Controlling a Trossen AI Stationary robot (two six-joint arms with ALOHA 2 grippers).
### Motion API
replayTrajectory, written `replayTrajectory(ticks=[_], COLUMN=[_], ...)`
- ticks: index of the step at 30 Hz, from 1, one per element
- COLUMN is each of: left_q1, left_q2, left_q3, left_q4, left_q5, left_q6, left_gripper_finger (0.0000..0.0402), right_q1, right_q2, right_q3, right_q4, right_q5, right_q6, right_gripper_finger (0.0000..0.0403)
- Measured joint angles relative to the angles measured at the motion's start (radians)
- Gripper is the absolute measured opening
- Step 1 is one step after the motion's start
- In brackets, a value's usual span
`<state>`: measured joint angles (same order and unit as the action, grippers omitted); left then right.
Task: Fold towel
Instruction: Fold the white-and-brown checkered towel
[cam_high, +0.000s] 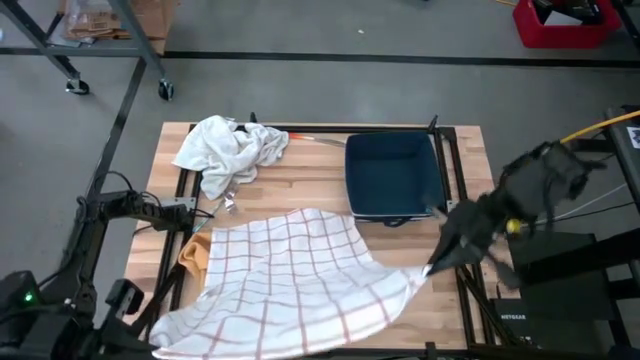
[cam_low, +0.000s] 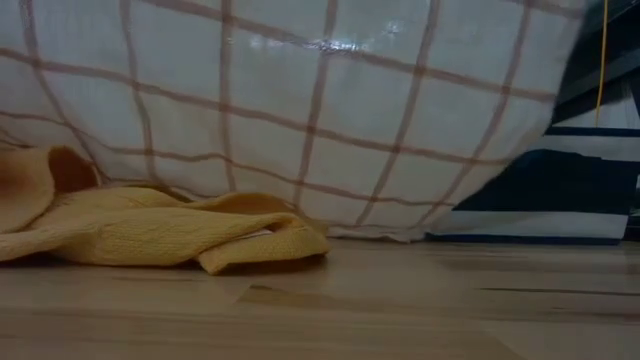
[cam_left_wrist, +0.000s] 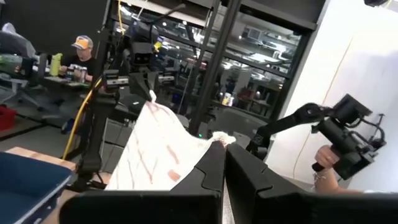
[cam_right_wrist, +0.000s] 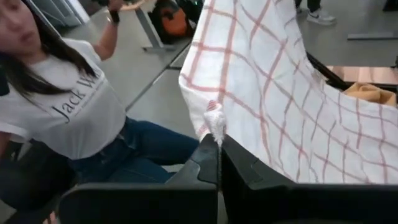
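Fig.: checked towel (cam_high: 290, 285) held by two corners, spread over the near half of the wooden table (cam_high: 310, 170) w/ its middle draped down. Right gripper (cam_high: 432, 268) sits at the towel's near-right corner, jaws pressed together pinching a bunched tip of cloth, seen clearly in the right wrist view (cam_right_wrist: 214, 121). Left gripper (cam_left_wrist: 224, 155) likewise has jaws closed on the opposite corner; in the high view it is held high beyond the near edge, fully out of frame. Risks, as judgement: each grip takes only a small nip of fabric, so a tug across the span could pull a corner free; the sagging middle could drag over the yellow cloth (cam_high: 196, 252) under its left side and carry it into the fold; an uneven lift would give a skewed crease. Also on the table: crumpled white cloth (cam_high: 228, 150) at the far left, dark blue bin (cam_high: 390, 175) at the far right, close to the towel's far edge. Surface is pale wood planks w/ a black frame. Room beyond: grey floor, metal racks, a red crate (cam_high: 560, 22); a seated person (cam_right_wrist: 81, 118) just beside the table, another person (cam_left_wrist: 84, 53) at a desk farther off.
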<state>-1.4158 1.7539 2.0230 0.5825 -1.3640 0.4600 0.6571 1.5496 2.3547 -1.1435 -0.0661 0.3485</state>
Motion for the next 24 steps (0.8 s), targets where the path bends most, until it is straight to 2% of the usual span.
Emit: replayTrajectory(ticks=[4,7,10,15,20,24], left_q1=[-0.002,0.0,0.001,0.001,0.015,0.051], left_q2=[0.022,0.042,0.05,0.059,0.059,0.061], left_q3=[0.0,-0.001,-0.001,-0.001,-0.001,-0.001], left_q4=[-0.023,-0.029,-0.023,-0.031,-0.101,-0.223], left_q5=[0.008,0.06,0.12,0.134,0.138,0.14], left_q6=[-0.065,-0.087,-0.107,-0.169,-0.256,-0.391], left_gripper_finger=[0.0,0.0,0.0,0.0,0.0,0.0], right_q1=[0.094,0.158,0.217,0.303,0.363,0.388], right_q2=[0.061,0.101,0.133,0.173,0.209,0.234], right_q3=[0.0,0.0,0.0,0.0,0.0,0.0], right_q4=[0.075,0.166,0.256,0.328,0.349,0.404], right_q5=[0.063,0.112,0.205,0.389,0.508,0.563], right_q6=[0.023,0.025,0.024,0.028,0.049,0.048], right_gripper_finger=[0.0005,0.0005,0.0005,0.0005,0.0005,0.0005])
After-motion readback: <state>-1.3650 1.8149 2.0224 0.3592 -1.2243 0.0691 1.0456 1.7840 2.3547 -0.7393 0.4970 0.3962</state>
